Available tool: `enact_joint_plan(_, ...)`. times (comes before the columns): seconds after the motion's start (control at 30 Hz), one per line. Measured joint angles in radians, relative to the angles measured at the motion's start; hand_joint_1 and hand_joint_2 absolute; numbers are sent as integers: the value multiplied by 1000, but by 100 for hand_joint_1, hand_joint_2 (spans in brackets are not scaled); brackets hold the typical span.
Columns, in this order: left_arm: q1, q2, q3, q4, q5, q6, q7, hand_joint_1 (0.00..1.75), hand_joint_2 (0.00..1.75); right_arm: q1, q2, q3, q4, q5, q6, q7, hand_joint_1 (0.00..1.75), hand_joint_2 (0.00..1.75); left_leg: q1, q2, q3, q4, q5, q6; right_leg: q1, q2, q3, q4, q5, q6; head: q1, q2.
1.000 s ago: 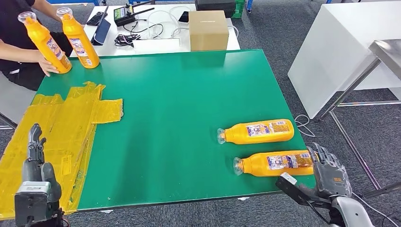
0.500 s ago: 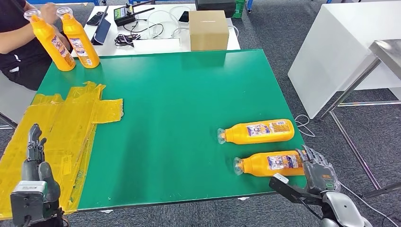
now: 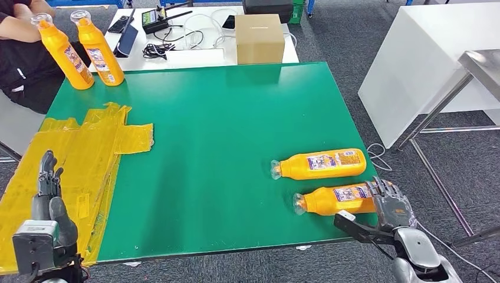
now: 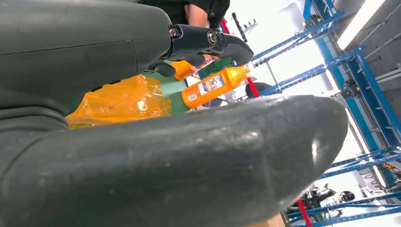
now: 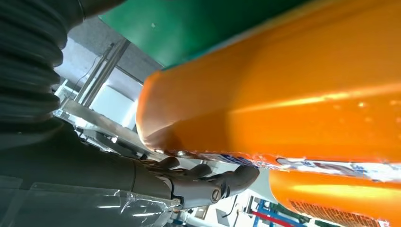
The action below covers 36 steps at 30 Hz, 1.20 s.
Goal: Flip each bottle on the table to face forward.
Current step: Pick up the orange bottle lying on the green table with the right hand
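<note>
My left hand (image 4: 142, 118) spreads across the left wrist view: a thick grey thumb (image 4: 189, 165) runs through the lower part of the frame, and a grey cover with darker fingers (image 4: 208, 40) runs through the upper part. I see nothing held between them. Through the gap I see crinkled yellow plastic sheet (image 4: 118, 99), a strip of green table (image 4: 172, 92) and one orange bottle (image 4: 213, 86) with a printed label. A second orange bottle (image 4: 187, 68) sits partly hidden behind the fingers. A person in a dark top (image 4: 198, 9) is beyond them. Blue metal racking (image 4: 350, 61) stands against a bright background.
</note>
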<state>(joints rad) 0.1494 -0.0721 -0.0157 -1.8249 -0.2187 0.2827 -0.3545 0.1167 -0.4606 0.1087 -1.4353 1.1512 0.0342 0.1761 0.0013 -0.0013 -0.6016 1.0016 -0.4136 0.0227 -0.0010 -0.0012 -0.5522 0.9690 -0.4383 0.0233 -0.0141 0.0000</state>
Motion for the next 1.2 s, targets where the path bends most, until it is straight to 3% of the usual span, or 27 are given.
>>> enact_joint_plan(0.2, -3, 3, -11, 4, 13, -5, 12, 0, 0, -89, 22, 21, 98, 51, -22, -7, 0, 175, 0, 3, 3, 0, 0, 0, 0, 2, -2, 0, 2, -2, 0, 0)
enact_joint_plan(0.33, -6, 5, -16, 5, 23, -12, 13, 0, 0, -136, 33, 34, 150, 54, -15, -26, 174, 175, 0, 4, 5, 0, 0, 1, 0, 2, -6, 0, 2, -2, 0, 0)
enact_joint_plan(0.83, -16, 18, -17, 20, 71, -19, -3, 0, 0, -204, 15, 68, 237, -26, 26, -103, 175, 175, 0, 3, 5, 0, 1, 1, 0, 2, 4, 0, 3, -1, 0, 0)
enact_joint_plan(1.2, -28, 30, -17, 31, 111, -19, -20, 0, 0, -209, -43, 113, 247, -127, 83, -134, 175, 175, 0, 2, 9, 0, -1, 2, 0, 2, -1, -1, 0, 1, 0, 0)
